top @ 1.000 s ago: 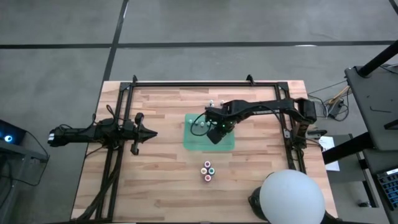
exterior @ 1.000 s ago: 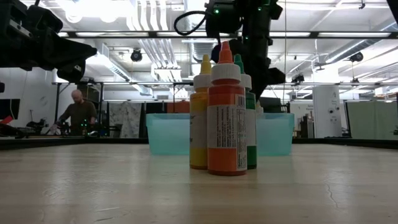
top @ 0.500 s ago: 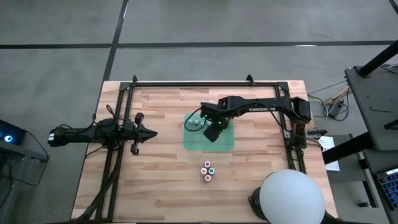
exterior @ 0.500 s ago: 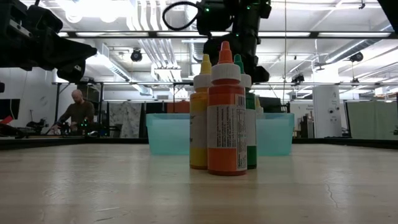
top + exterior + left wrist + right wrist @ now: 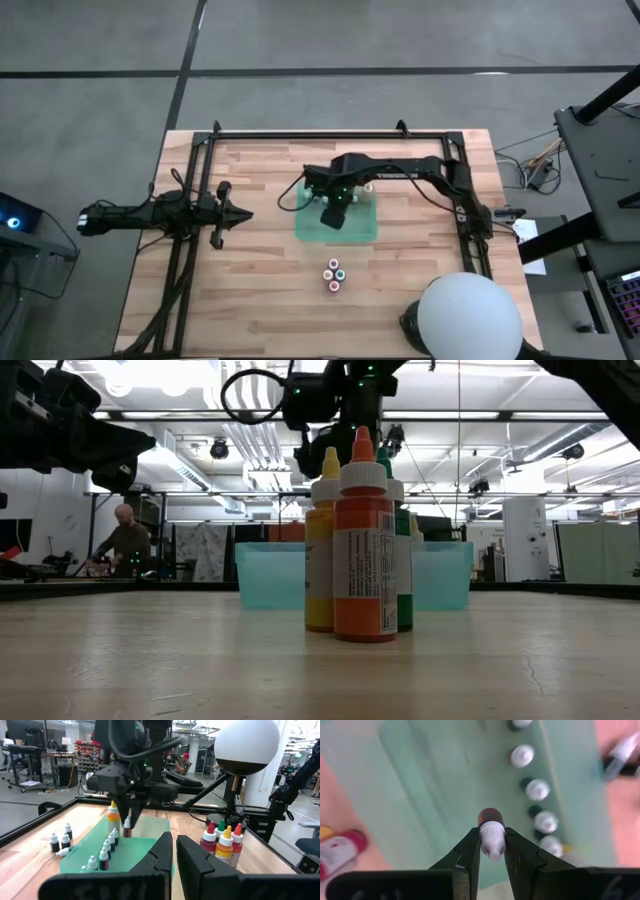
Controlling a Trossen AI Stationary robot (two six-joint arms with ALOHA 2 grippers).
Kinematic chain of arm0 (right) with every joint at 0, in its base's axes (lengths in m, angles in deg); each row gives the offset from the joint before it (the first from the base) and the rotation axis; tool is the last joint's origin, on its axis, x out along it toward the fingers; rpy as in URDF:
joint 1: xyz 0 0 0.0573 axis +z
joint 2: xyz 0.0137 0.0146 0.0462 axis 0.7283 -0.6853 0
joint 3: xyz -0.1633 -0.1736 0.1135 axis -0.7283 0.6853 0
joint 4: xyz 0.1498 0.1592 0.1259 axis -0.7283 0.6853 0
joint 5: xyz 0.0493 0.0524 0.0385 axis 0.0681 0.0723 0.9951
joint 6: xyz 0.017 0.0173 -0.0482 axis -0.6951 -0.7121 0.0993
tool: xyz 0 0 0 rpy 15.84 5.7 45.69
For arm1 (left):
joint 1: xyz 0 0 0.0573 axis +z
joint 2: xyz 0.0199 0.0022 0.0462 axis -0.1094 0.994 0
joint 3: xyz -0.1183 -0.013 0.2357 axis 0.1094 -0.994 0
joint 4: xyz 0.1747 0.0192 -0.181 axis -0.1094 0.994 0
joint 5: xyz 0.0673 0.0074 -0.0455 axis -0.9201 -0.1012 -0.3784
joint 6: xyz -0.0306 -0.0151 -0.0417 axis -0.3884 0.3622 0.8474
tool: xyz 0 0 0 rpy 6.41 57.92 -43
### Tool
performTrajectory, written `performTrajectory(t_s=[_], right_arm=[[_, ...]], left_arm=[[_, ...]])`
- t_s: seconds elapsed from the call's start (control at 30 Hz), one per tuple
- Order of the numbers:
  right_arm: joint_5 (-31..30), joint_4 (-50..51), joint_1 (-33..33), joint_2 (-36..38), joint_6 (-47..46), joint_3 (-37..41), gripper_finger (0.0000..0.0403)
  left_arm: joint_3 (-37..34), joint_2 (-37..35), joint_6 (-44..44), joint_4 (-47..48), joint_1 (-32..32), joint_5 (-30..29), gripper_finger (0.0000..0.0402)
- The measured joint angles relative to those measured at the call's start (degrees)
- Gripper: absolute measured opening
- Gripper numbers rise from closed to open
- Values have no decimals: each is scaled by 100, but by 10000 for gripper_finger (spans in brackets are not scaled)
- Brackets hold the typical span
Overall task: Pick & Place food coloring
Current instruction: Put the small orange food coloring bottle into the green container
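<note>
The right gripper [image 5: 492, 851] jaws pinch a tiny pale-capped bottle [image 5: 491, 834] by its cap. Over the last second the arm has carried it leftward across the green bin [image 5: 360, 226], so placing looks close. A row of small bottles [image 5: 107, 848] already stands there. The left gripper [image 5: 243, 213], jaws pressed together, waits at the counter's left.

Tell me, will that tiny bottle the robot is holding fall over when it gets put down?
Maybe. The tiny bottle in the right hand looks narrow and tall, so a nudge could tip it. One small bottle beside the green bin already lies sideways; it might roll.
</note>
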Motion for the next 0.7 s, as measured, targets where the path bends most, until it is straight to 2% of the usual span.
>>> performTrajectory(t_s=[0.23,0.7], right_arm=[[-110,33,-73,-131,1170,-134,66],[-96,-107,-111,-148,2444,257,66]], left_arm=[[0,0,1,-1,2,0,0],[-1,1,1,-1,2,0,0]])
